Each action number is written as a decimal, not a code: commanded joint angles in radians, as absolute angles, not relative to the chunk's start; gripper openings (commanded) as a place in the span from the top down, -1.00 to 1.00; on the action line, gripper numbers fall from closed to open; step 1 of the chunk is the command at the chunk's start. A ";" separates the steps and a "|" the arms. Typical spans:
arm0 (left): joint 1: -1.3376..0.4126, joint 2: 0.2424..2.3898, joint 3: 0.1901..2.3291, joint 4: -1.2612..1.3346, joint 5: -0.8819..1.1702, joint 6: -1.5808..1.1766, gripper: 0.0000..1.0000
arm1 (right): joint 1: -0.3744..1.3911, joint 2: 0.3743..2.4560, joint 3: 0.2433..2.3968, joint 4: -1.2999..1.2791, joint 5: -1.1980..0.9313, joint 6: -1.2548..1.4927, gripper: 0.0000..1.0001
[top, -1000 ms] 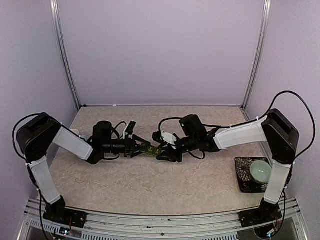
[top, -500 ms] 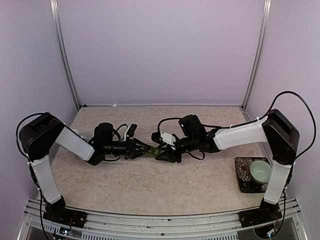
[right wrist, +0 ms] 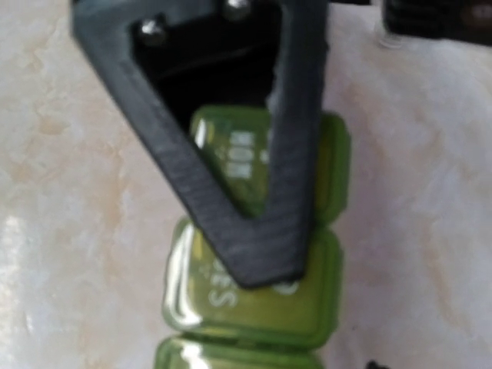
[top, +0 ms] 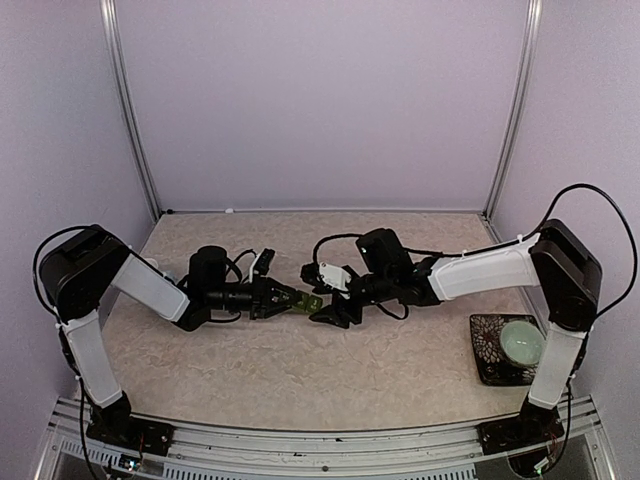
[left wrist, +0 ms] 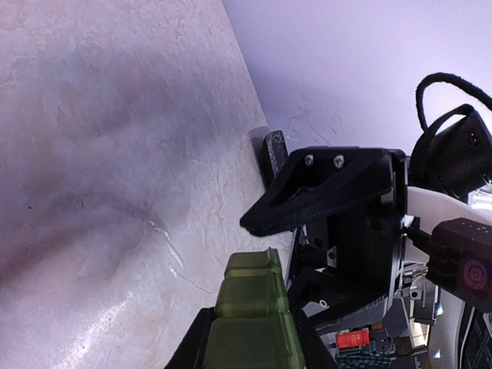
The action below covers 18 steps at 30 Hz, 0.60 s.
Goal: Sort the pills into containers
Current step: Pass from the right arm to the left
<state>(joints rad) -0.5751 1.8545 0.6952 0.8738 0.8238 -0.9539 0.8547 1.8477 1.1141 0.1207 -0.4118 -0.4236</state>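
The containers (top: 306, 299), a dark green strip of joined lidded compartments, hang just above the table's middle. My left gripper (top: 292, 297) is shut on their left end. In the left wrist view the containers (left wrist: 252, 296) stick out from between my left gripper (left wrist: 250, 342). My right gripper (top: 322, 297) stands open around the strip's free end, its jaws spread above and below it. In the right wrist view one black finger (right wrist: 231, 192) lies across the containers (right wrist: 307, 307); the other is hidden. No pills are in view.
At the right edge a dark patterned tray (top: 488, 352) carries a pale green bowl (top: 522, 340). The right arm's black fingers (left wrist: 330, 184) fill the space just beyond the strip in the left wrist view. Metal posts and walls close the back.
My left gripper has closed onto the strip's left end. My right gripper, shut on the strip before, has spread its jaws and let go.
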 commanded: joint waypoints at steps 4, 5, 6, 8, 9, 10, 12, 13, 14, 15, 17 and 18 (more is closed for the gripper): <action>-0.589 1.799 0.659 0.939 0.737 -1.021 0.60 | 0.896 1.745 1.049 0.192 -0.278 -0.416 -0.66; -0.592 1.786 0.651 0.946 0.722 -1.036 0.60 | 0.901 1.729 1.030 0.205 -0.263 -0.416 -0.68; -0.598 1.772 0.644 0.953 0.708 -1.050 0.60 | 0.909 1.713 1.012 0.224 -0.250 -0.415 -0.69; -0.610 1.752 0.632 0.969 0.689 -1.084 0.60 | 0.926 1.676 0.963 0.271 -0.210 -0.413 -0.70; -0.615 1.737 0.625 0.977 0.679 -1.098 0.60 | 0.937 1.661 0.942 0.295 -0.183 -0.413 -0.70; -0.623 1.726 0.619 0.986 0.667 -1.115 0.60 | 0.950 1.644 0.917 0.322 -0.139 -0.414 -0.70; -0.637 1.709 0.605 1.004 0.643 -1.144 0.60 | 0.982 1.615 0.870 0.386 -0.067 -0.424 -0.68; -0.645 1.698 0.600 1.008 0.632 -1.154 0.60 | 1.004 1.603 0.849 0.414 -0.030 -0.434 -0.67; -0.654 1.688 0.594 1.009 0.618 -1.164 0.60 | 1.026 1.596 0.832 0.446 0.017 -0.445 -0.64; -0.663 1.678 0.588 1.007 0.604 -1.175 0.60 | 1.050 1.591 0.816 0.478 0.075 -0.463 -0.60; -0.679 1.657 0.574 1.001 0.575 -1.192 0.60 | 1.103 1.589 0.786 0.545 0.183 -0.513 -0.56; -0.686 1.646 0.569 0.997 0.565 -1.200 0.60 | 1.126 1.593 0.776 0.573 0.230 -0.535 -0.54</action>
